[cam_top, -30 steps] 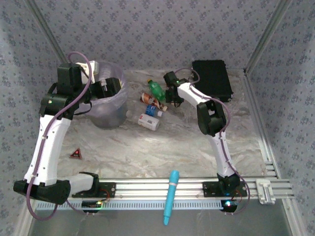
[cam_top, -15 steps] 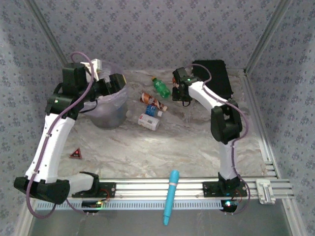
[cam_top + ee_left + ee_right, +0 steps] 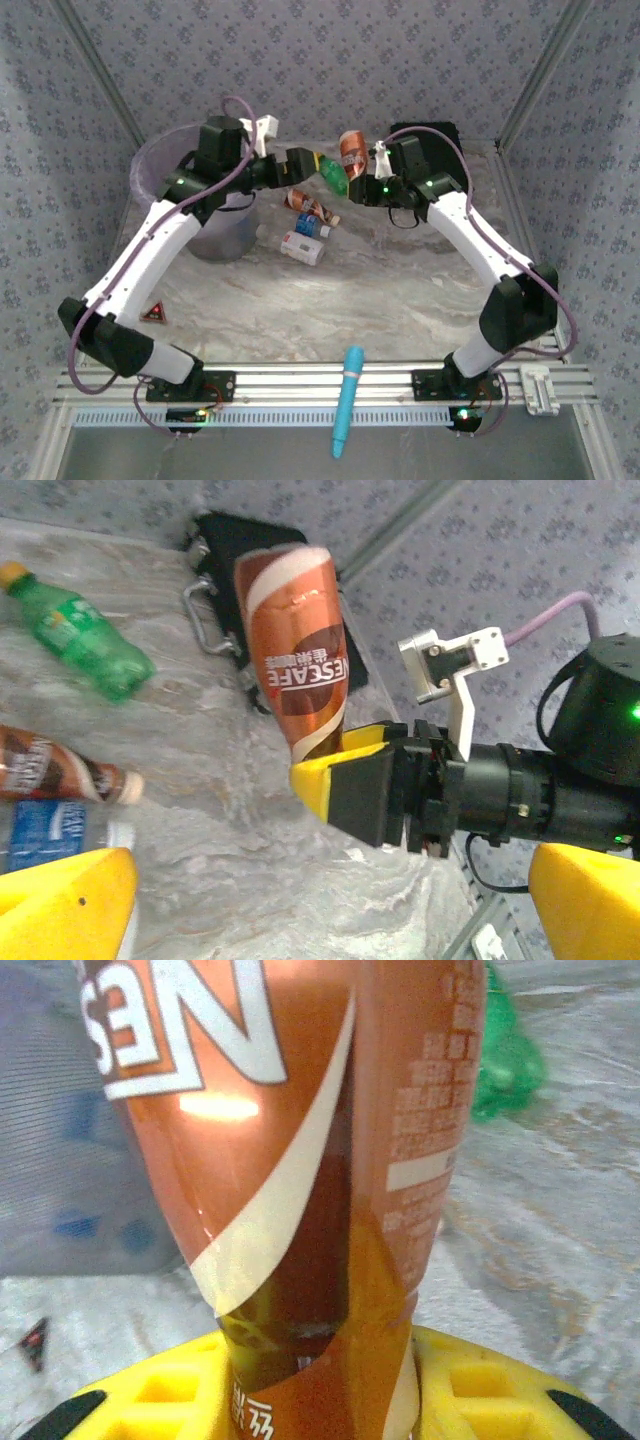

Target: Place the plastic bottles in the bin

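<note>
Left wrist view: your right gripper [image 3: 338, 768] is pinching the narrow end of an orange-brown bottle [image 3: 295, 650]. It has a glossy wrap, a white swoosh and white lettering, and is held wide end up above the table [image 3: 400, 290], well right of the bin [image 3: 150, 160]. Your left gripper [image 3: 298, 166] stands spread wide.

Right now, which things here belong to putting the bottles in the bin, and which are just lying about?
For the job: orange-brown coffee bottle, lifted; green bottle; brown bottle lying down; blue-labelled bottle; white bottle; bin.
Lying about: light-blue tool; black case; small red triangle.
</note>
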